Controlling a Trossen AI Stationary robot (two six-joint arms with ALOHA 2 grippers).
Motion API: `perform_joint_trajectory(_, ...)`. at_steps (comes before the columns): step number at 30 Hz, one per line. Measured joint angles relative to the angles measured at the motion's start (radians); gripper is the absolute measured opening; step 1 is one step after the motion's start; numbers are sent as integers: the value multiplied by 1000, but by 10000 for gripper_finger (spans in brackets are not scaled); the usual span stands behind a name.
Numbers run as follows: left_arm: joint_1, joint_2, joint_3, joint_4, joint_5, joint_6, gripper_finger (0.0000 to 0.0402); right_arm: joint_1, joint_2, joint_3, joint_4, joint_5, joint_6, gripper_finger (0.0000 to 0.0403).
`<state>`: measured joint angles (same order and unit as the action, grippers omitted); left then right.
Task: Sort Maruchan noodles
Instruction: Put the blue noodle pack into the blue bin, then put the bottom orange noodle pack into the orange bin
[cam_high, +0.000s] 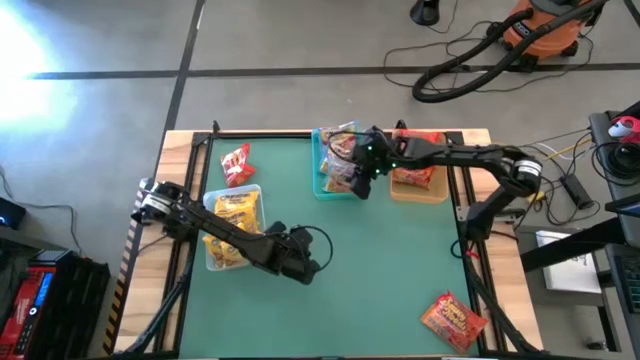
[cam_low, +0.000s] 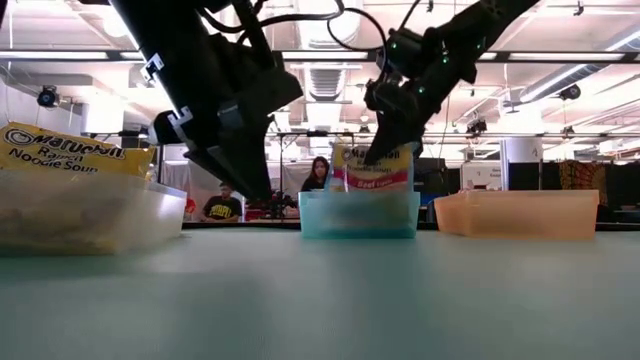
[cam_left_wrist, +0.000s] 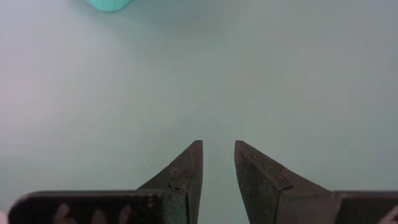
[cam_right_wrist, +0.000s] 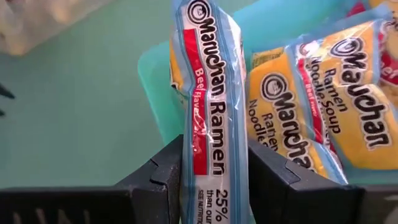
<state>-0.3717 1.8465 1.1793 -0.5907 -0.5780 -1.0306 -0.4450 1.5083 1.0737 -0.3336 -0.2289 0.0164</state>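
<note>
High view: right gripper (cam_high: 362, 178) sat over the teal tray (cam_high: 322, 190) at the table's (cam_high: 400, 270) far edge. Left gripper (cam_high: 305, 262) hung mid-table.
Right wrist view: fingers pinched a beef ramen packet (cam_right_wrist: 208, 106) above that tray.
Left wrist view: fingers (cam_left_wrist: 186, 171) slightly apart, empty.

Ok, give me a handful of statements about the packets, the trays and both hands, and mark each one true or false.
1. The right hand grips a beef flavor packet on edge over the teal tray. True.
2. The left hand carries a yellow packet. False: its fingers hold nothing, over bare green table.
3. A red packet lies loose on the table beyond the clear tray. True.
4. The tan tray has nothing in it. False: reddish packets lie in it.
5. A packet sits alone near the table's front right corner. True.
6. The clear tray holds red packets. False: yellow packets fill it.
</note>
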Motion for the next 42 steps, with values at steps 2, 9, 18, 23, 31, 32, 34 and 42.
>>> perform_joint_trajectory(2, 1, 0, 0, 6, 0, 0, 76, 0, 15, 0, 6, 1, -27, 127)
perform_joint_trajectory(9, 1, 0, -17, 51, 1, -4, 76, 0, 37, 4, 20, 20, 18, 135)
perform_joint_trajectory(18, 1, 1, -24, 60, 4, -7, 76, -3, 14, 95, -77, 30, 40, 178)
perform_joint_trajectory(23, -1, 1, -24, 55, 4, -7, 76, 4, 9, 194, -310, 21, 157, 186)
perform_joint_trajectory(31, -7, 2, -24, 56, 5, -12, 76, 176, -11, 244, -520, -50, 301, 168)
perform_joint_trajectory(32, -8, 2, -24, 61, 5, -21, 76, 211, -16, 243, -539, -49, 311, 166)
perform_joint_trajectory(34, -12, 2, -25, 74, 7, -42, 76, 285, -31, 235, -555, -34, 345, 161)
perform_joint_trajectory(42, -40, 2, -25, 137, 8, -62, 76, 608, -48, 229, -692, 119, 614, 155)
